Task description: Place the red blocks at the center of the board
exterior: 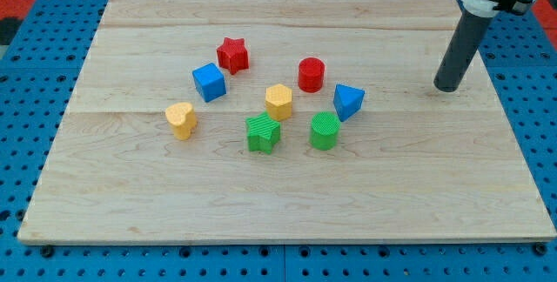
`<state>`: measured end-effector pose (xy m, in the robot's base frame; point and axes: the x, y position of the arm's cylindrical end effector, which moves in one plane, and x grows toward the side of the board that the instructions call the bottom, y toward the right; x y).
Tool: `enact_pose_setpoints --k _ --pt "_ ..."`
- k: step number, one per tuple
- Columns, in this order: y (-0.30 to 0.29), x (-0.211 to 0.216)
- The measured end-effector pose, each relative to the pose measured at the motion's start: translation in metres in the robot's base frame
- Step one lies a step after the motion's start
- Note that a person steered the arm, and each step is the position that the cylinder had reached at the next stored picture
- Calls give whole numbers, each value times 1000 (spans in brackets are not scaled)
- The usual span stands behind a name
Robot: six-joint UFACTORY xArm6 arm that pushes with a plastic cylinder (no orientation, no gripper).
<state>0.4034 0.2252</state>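
Wooden board (287, 204) lying flat on a blue table with holes (35, 99).

My tip (446, 88) resting on the board near the view's right edge, toward the top. No gripper here, just a straight dark rod, so nothing to open or shut and nothing held. Well apart from every block, with bare wood between it and the nearest one, the blue block.

Red star (232, 54) sitting up toward the view's top, a bit left of the middle. Red cylinder (312, 74) off to its right and a little lower. Apart from each other, not touching. Both close to the board's middle, on its upper side.

Blue cube (209, 82) just below and left of the red star. Blue block (348, 101) right of and below the red cylinder, maybe a wedge shape, hard to tell from here.

Yellow block with flat sides (278, 101) in the middle of the group, between the blue cube and the blue block. Yellow heart-like block (181, 119) farthest to the view's left.

Green star (262, 133) just below the yellow block with flat sides. Green cylinder (325, 130) to its right, close below the blue block.
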Motion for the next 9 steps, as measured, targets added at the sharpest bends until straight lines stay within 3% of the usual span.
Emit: enact_pose_setpoints --k 9 --pt "-15 2"
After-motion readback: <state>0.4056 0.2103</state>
